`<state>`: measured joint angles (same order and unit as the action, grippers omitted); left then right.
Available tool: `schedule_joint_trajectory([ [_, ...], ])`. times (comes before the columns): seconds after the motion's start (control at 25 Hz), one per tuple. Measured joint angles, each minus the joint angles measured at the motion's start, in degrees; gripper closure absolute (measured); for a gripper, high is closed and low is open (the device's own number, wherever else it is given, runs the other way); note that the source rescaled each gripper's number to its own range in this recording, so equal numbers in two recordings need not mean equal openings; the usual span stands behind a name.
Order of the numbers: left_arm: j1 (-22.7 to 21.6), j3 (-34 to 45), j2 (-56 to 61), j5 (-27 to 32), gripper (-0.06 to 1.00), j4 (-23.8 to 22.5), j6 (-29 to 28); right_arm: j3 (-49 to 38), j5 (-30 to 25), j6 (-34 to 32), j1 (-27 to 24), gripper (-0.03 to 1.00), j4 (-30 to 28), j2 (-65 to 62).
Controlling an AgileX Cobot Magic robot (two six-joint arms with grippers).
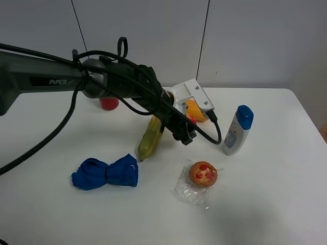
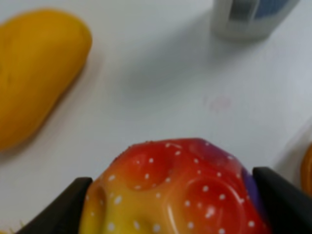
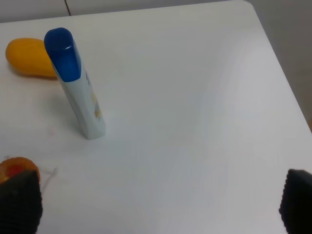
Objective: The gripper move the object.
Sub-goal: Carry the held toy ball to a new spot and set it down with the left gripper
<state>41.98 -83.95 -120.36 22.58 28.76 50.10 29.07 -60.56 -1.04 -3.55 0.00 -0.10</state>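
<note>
White table (image 1: 265, 204) runs broad beside the left gripper (image 1: 186, 135) clasping the object (image 2: 170, 190).

The left wrist view is blurred, and its frame cuts off the ball (image 2: 175, 190), mango (image 2: 34, 73), bottle (image 2: 253, 17) and a sliver of tart (image 2: 307, 170). From above, the left arm (image 1: 117, 84) hides nearly all the ball and most of a red thing (image 1: 109, 104), too covered to name. The right gripper (image 3: 158, 207) shows only finger ends, one covering part of the tart.
</note>
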Motion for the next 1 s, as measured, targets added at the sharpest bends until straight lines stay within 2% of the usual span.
schedule_joint_trajectory([
  [0.44,0.7,-9.9,-9.8,1.5,0.91,1.5,0.0,0.0,0.0,0.0,0.0,-0.03,0.0,0.0],
  [0.92,0.7,-10.6,-12.8,1.8,0.91,2.6,0.0,0.0,0.0,0.0,0.0,-0.03,0.0,0.0],
  [0.96,0.7,-10.6,-12.9,1.8,0.86,2.6,0.0,0.0,0.0,0.0,0.0,-0.03,0.0,0.0],
  [1.0,0.7,-10.6,-13.0,1.8,0.76,2.6,0.0,0.0,0.0,0.0,0.0,-0.03,0.0,0.0],
])
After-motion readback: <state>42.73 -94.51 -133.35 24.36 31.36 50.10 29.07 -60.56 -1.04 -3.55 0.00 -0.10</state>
